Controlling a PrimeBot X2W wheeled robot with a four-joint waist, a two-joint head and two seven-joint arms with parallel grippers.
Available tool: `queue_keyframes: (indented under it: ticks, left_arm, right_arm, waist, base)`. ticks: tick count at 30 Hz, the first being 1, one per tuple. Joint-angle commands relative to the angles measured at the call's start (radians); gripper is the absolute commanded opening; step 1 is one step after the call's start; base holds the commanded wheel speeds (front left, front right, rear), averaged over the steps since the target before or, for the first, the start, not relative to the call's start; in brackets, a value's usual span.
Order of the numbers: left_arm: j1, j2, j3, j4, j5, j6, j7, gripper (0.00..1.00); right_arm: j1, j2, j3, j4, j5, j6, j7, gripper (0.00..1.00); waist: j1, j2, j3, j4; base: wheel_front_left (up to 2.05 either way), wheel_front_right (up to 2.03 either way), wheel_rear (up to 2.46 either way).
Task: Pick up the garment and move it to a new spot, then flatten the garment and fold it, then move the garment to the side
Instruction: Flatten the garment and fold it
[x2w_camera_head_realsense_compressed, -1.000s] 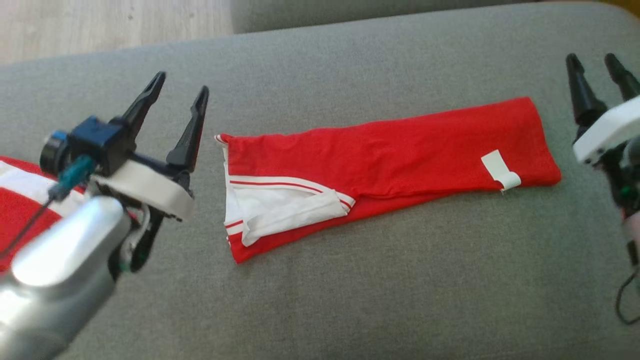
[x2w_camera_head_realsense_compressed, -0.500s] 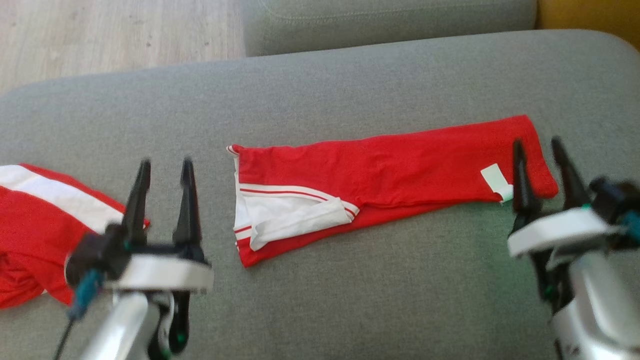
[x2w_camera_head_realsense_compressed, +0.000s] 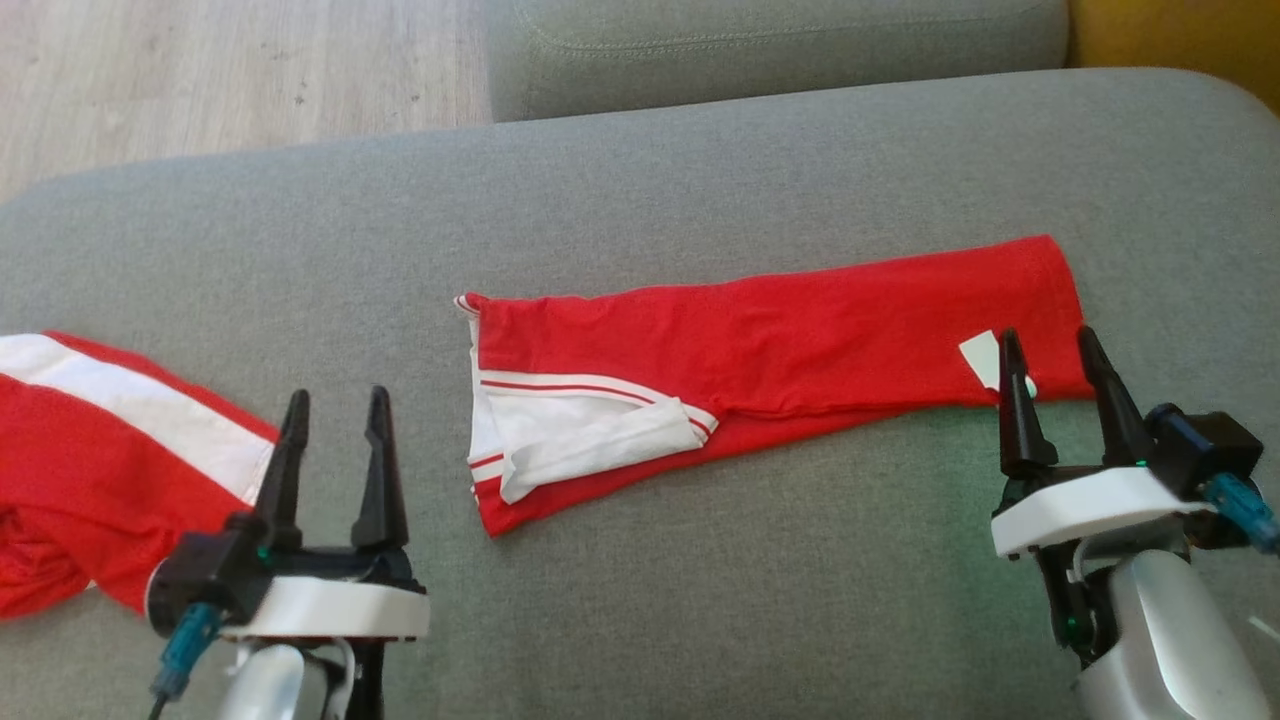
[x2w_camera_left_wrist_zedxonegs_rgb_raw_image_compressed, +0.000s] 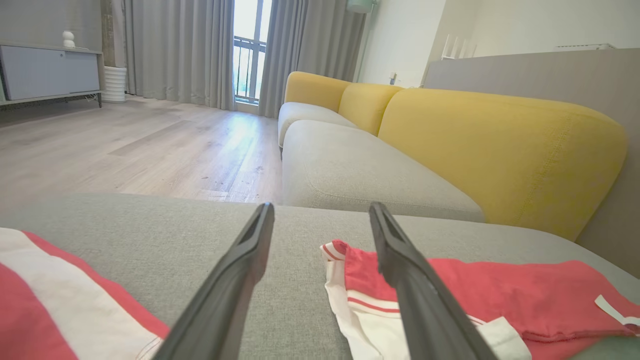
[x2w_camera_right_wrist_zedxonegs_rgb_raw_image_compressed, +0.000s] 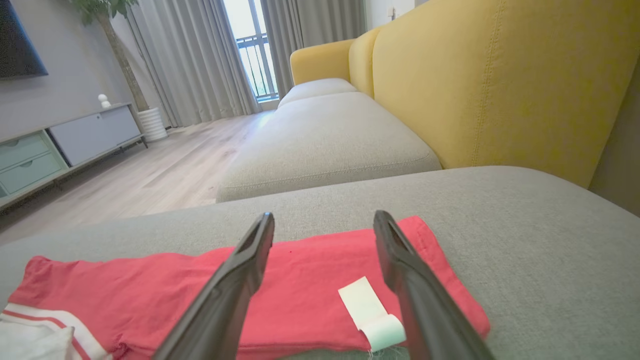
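Both arms now sit low at the bottom corners of the head view, where a second ago the left gripper (x2w_camera_head_realsense_compressed: 338, 398) stood raised beside the garment's striped end and the right gripper (x2w_camera_head_realsense_compressed: 1048, 338) showed at the far right edge. The camera has also shifted, bringing more of the left side into frame. The garment (x2w_camera_head_realsense_compressed: 780, 340) keeps the same shape and place: a long folded strip, red with a white striped end, lying flat across the middle of the grey sofa seat (x2w_camera_head_realsense_compressed: 700, 600).

Each gripper's fingers are spread wide and hold nothing. The left pair points at bare cushion between the two cloths. The right pair points over the garment's right end, flanking its white tag (x2w_camera_head_realsense_compressed: 985, 358) in the right wrist view. Whether they touch the cloth cannot be told.

The count: two grippers with two dark fingers each, two red-and-white garments, the second (x2w_camera_head_realsense_compressed: 90, 440) rumpled at the seat's left edge, and one tag.
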Motion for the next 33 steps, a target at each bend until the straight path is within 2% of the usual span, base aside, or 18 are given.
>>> queue_keyframes:
  ticks: [1,5,8,9,12,21,24,33]
  left_arm:
    - [-0.037,-0.009,0.051,-0.018,0.023,-0.021,-0.009,1.00]
    - [-0.053,-0.036,0.074,0.000,0.056,-0.059,-0.009,1.00]
    - [-0.068,-0.050,0.083,0.016,0.077,-0.079,-0.009,1.00]
    - [-0.081,-0.059,0.084,0.025,0.089,-0.091,-0.009,1.00]
    - [-0.098,-0.068,0.083,0.041,0.102,-0.105,-0.009,1.00]
    - [-0.127,-0.084,0.091,0.061,0.120,-0.124,-0.009,1.00]
    - [-0.134,-0.088,0.092,0.064,0.124,-0.128,-0.009,1.00]
    - [-0.153,-0.095,0.100,0.067,0.131,-0.132,-0.009,1.00]
  right_arm:
    - [-0.022,0.002,0.015,-0.036,-0.016,0.007,0.011,1.00]
    - [-0.054,0.002,-0.049,-0.001,-0.049,0.007,0.063,1.00]
    - [-0.108,0.014,-0.142,0.061,-0.059,0.007,0.112,1.00]
    - [-0.148,0.021,-0.203,0.112,-0.072,0.007,0.144,1.00]
    - [-0.203,0.029,-0.283,0.186,-0.090,0.007,0.189,1.00]
    - [-0.307,0.039,-0.468,0.311,-0.186,0.007,0.221,1.00]
    - [-0.329,0.040,-0.486,0.360,-0.206,0.007,0.227,1.00]
    - [-0.389,0.040,-0.447,0.489,-0.176,0.007,0.196,1.00]
  waist:
    - [0.0001,-0.0001,0.009,0.003]
    - [0.0001,-0.0001,0.037,0.009]
    - [0.0001,-0.0001,0.066,0.018]
    - [0.0001,-0.0001,0.084,0.029]
    - [0.0001,-0.0001,0.109,0.045]
    - [0.0001,-0.0001,0.153,0.072]
    - [0.0001,-0.0001,0.162,0.075]
    - [0.0001,-0.0001,0.191,0.062]
  base:
    - [0.00,0.00,0.00]
    - [0.00,0.00,0.00]
    - [0.00,0.00,0.00]
    - [0.00,0.00,0.00]
    - [0.00,0.00,0.00]
    - [0.00,0.00,0.00]
    - [0.00,0.00,0.00]
    - [0.00,0.00,0.00]
